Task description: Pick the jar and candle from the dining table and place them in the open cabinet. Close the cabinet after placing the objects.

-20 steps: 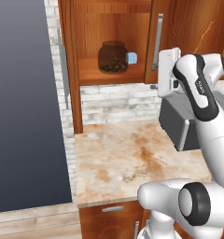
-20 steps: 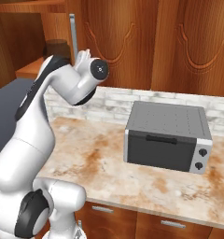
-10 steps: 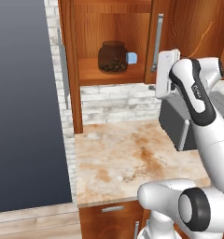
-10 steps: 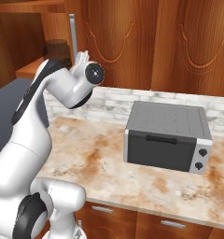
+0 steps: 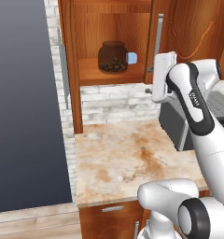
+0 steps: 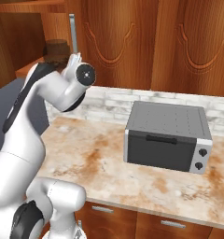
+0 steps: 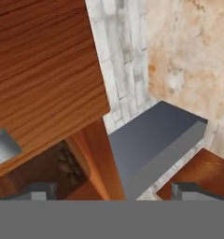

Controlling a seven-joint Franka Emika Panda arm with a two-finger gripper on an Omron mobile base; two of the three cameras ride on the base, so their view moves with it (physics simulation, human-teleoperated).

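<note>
Jar (image 5: pixel 112 56) of see-through dark brown glass, dark lumps inside, on cabinet (image 5: pixel 113 74) shelf.
Pincer (image 7: pixel 113 190) fingertips spread wide before carved reddish wood door edge.

The jar (image 6: pixel 56 49) is half hidden behind the arm, upper left in the right base view; the cabinet (image 5: pixel 114 42) is cropped by the top edge.
</note>
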